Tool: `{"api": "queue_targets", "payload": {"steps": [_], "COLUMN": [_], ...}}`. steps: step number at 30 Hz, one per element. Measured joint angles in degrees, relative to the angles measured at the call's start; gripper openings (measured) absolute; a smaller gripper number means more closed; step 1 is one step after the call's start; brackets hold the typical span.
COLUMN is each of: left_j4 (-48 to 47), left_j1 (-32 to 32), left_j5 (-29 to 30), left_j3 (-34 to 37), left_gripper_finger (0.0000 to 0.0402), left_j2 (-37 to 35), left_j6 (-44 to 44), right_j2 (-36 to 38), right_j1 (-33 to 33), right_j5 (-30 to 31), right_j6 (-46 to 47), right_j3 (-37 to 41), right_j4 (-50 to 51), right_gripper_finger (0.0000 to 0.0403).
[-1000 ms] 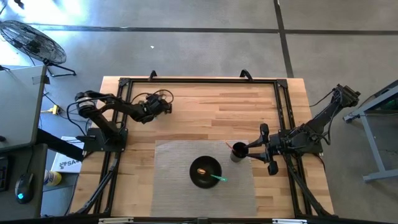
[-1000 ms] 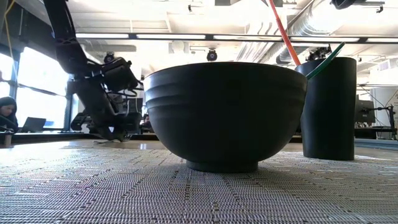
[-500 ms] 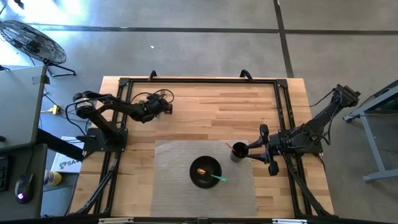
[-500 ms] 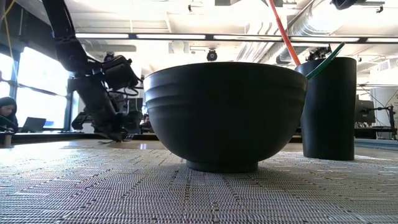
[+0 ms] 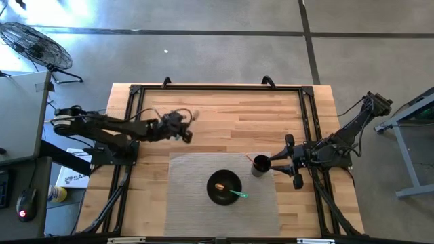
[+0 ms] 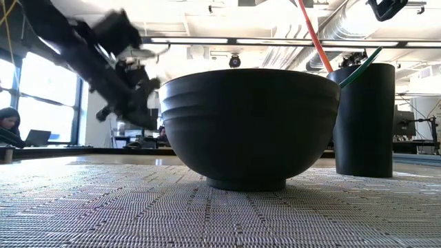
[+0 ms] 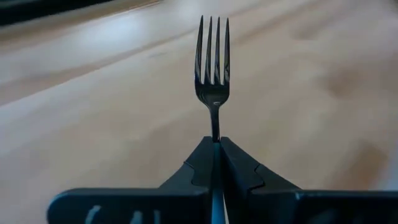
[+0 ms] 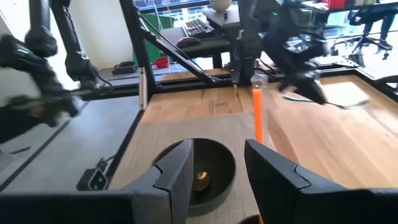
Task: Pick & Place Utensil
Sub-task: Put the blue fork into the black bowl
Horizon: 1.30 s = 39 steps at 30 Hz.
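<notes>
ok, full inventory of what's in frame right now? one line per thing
Fork: one, dark metal, held by its handle over the bare wood, tines pointing away from the gripper.
Bowl: one, black, on the mat; a small golden item inside, a green utensil resting on its rim.
Cup: one, black, on the mat beside the bowl, holding an orange utensil.
Mat: one, grey woven, on the near half of the table.
Table: one, light wood.
Fan: one, black, on the floor.
Person: one, seated in the background.
Left gripper: shut on the fork.
Right gripper: open, beside the cup.
</notes>
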<state>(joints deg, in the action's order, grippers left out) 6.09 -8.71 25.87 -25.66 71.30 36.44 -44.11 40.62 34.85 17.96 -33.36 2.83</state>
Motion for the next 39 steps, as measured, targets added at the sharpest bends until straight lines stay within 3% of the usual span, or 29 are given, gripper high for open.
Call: {"api": "queue_targets", "payload": {"steps": [4,8,12,17,29,34,39], "left_j4": [-7.3,-18.6,-29.4,-36.1,-36.6,-36.8,-36.0], "left_j1": [10.2,20.4,27.9,33.7,36.5,36.5,36.5], "left_j5": [1.8,5.4,7.7,4.9,-7.6,-9.1,-11.5], "left_j3": [-5.2,-15.6,-27.0,-37.7,-53.0,-54.5,-54.6], "left_gripper_finger": [0.0006,0.0004,0.0003,0.0003,0.0002,0.0011,0.0017], "left_j2": [-3.7,-3.5,-0.3,5.6,24.7,29.6,31.9], "left_j6": [-3.1,-6.3,-7.8,-9.6,-14.8,-18.6,-17.1], "right_j2": [1.1,3.4,6.5,8.8,7.6,6.9,6.2], "right_j1": [0.0,0.0,0.0,0.0,-0.1,-0.1,-0.1], "right_j5": [1.8,2.1,2.2,4.1,9.8,9.4,9.4], "right_j6": [0.0,1.6,4.8,8.7,11.7,13.1,13.7], "right_j3": [0.0,0.0,0.0,0.0,0.4,0.5,0.5], "right_j4": [1.9,4.2,8.5,17.4,22.7,23.5,23.4], "right_gripper_finger": [0.0138,0.0138,0.0138,0.0138,0.0138,0.0138,0.0138]}}
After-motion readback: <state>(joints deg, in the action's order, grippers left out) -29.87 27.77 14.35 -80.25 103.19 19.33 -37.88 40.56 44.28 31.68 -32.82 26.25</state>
